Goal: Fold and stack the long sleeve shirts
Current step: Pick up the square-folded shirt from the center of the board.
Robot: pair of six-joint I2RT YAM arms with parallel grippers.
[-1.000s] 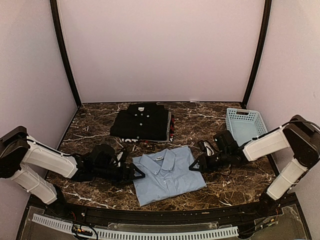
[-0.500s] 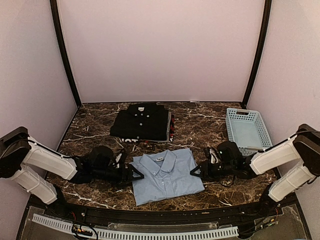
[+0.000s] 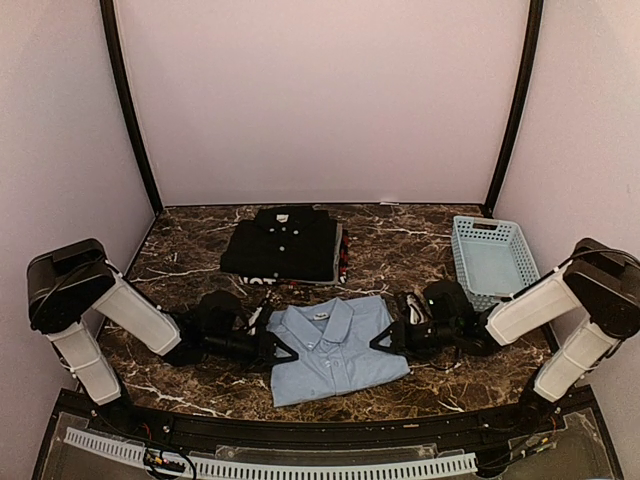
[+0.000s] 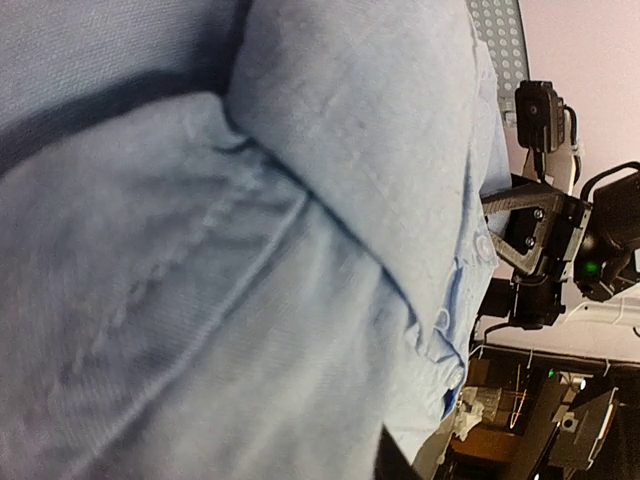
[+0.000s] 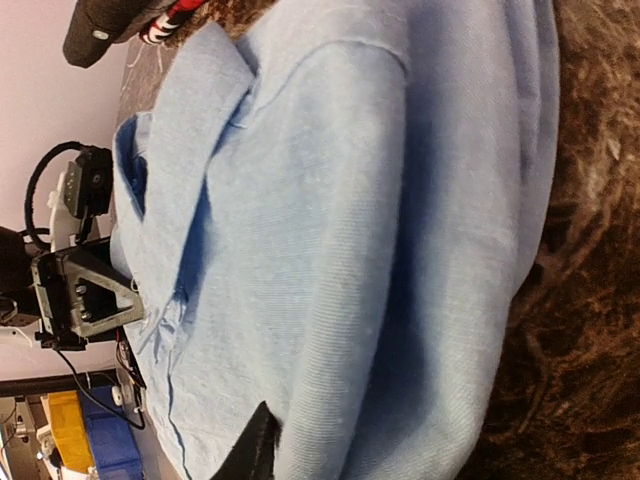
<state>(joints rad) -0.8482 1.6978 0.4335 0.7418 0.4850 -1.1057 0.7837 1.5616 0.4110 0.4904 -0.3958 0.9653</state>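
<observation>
1. Left claw sits at the left edge of the light blue shirt, right claw at its right edge; whether either grips cloth cannot be told
2. Light blue shirt lies folded, front up, on the near worktop; black shirt lies folded behind it, apart
3. Judged status: folding done, stacking outstanding
4. Change from one second earlier: both claws, already at the shirt's edges, have moved slightly further inward and are closing
</observation>
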